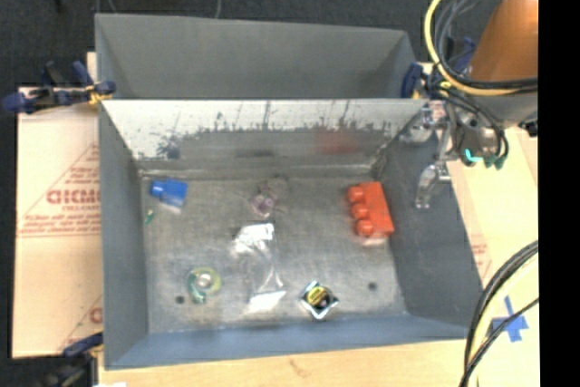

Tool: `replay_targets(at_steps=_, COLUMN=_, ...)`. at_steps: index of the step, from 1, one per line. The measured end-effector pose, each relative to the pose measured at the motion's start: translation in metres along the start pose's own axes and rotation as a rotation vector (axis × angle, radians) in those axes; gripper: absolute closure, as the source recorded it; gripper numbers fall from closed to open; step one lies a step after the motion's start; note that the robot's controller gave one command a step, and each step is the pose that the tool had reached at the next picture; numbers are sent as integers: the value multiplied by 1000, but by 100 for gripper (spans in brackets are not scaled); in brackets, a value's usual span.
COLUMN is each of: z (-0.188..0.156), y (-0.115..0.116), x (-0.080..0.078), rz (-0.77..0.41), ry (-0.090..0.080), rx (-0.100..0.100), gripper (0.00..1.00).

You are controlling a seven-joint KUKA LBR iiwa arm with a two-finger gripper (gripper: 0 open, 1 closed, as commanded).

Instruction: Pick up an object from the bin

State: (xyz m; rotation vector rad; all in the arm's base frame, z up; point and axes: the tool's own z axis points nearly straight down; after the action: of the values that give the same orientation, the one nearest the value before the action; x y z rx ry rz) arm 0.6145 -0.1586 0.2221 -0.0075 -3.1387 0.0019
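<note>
My gripper (426,188) hangs over the bin's right sloping wall, above floor level. The closest loose thing is a red-orange block with round studs (369,209), lying on the floor at the right, a short way left of the gripper and apart from it. A small white, yellow and black object (317,298) rests near the front edge of the floor, well below and left of the gripper.
Mid-floor lie a crumpled clear wrapper (254,239), another clear plastic piece (267,295) and a faint pinkish clear thing (264,201). A blue block (169,191) sits at the far left, a green-yellow ring (203,282) at the front left. The arm's orange cover and cables fill the upper right.
</note>
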Motion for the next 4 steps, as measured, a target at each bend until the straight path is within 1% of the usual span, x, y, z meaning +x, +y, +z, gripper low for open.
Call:
replay_targets(at_steps=1, z=113, y=42, x=-28, rz=132, ry=-1, rx=-4, gripper=0)
replay_targets(at_steps=2, z=143, y=9, x=16, rz=-97, ry=-26, rx=-21, gripper=0)
replay_targets(at_steps=3, z=143, y=9, x=15, rz=-99, ry=-26, rx=-19, gripper=100)
replay_targets(at_steps=4, z=147, y=32, x=-31, rz=-147, ry=-14, rx=1, gripper=100)
